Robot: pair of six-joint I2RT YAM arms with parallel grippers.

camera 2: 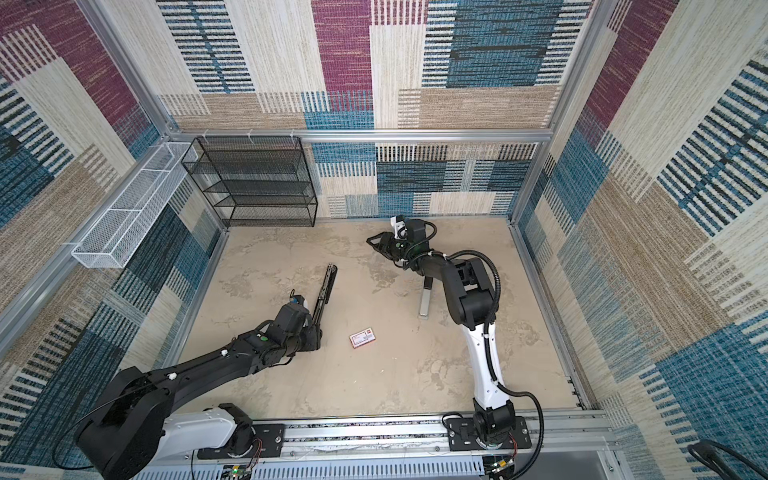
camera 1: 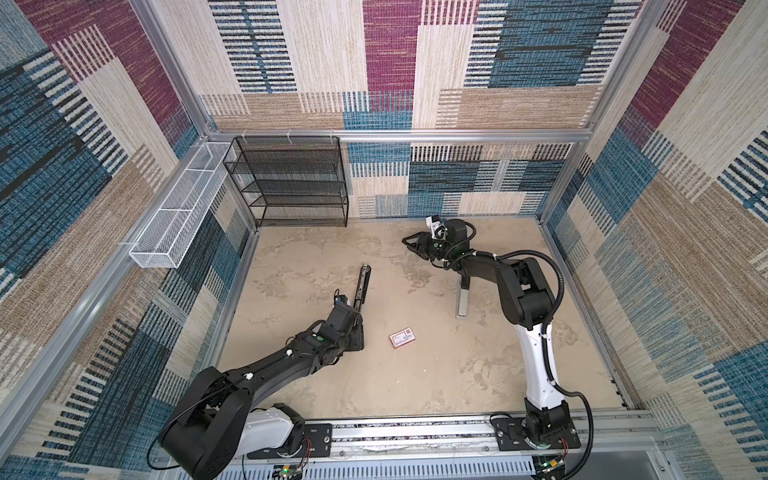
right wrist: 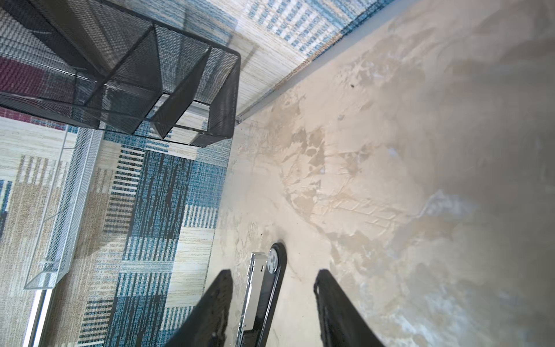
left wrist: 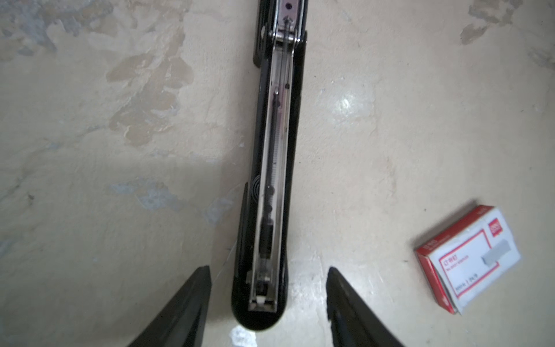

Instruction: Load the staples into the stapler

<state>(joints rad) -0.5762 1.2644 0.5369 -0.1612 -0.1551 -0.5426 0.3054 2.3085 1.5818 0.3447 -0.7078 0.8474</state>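
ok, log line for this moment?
left fingers: open, astride black open stapler | right fingers: open, empty, in the air away from the stapler | red-and-white cardboard staple box: lying free

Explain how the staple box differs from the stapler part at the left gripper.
The staple box is short, red and white; the stapler part long and black. The box lies free; the stapler part's end sits between the left gripper's open fingers. Both lie on the table.
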